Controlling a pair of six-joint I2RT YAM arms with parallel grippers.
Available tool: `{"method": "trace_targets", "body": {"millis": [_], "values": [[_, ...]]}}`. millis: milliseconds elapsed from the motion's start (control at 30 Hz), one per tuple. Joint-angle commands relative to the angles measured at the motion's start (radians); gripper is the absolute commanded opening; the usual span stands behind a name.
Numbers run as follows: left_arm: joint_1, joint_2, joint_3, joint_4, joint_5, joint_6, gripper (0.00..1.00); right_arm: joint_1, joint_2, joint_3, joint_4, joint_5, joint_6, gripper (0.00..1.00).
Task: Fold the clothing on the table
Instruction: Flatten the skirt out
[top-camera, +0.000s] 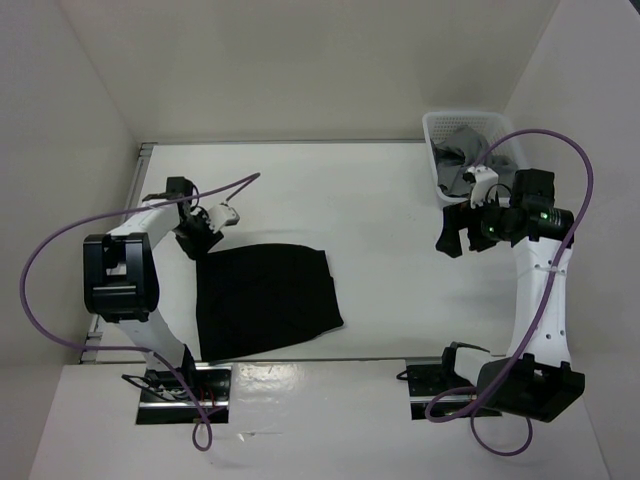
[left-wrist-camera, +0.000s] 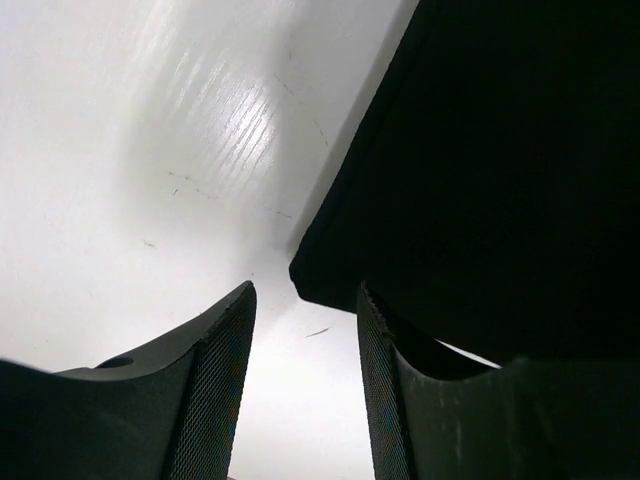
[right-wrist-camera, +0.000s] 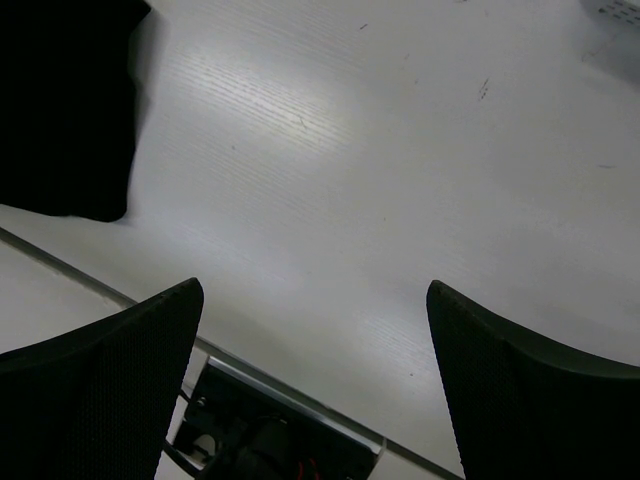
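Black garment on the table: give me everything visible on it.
The clothing is plain black, soft matte fabric with no marks, lying flat on the white table as a rough rectangle, its near-right corner flaring out. It sits left of centre, near the front edge. The left hand is open at its far-left corner, which points toward the gap between the fingers; no grip shows. Nothing else touches it.

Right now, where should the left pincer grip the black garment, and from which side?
The black garment by its far-left corner, coming from outside that corner: it lies flat on the table, and the corner points between the left pincer's open fingers.
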Motion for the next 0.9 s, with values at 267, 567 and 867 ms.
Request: {"method": "trace_targets", "body": {"millis": [267,567,867], "values": [[-0.006,0.047,0.022,-0.028,0.02,0.061,0.53,-0.008,0.018,0.058,-0.025,-0.029,-0.021,0.96],[-0.044,0.077,0.022,-0.037,0.04,0.061,0.49,-0.017,0.018,0.058,-0.025,-0.029,-0.021,0.96],[-0.064,0.106,0.022,-0.037,0.04,0.043,0.36,-0.017,0.018,0.058,-0.025,-0.029,-0.021,0.96]]}}
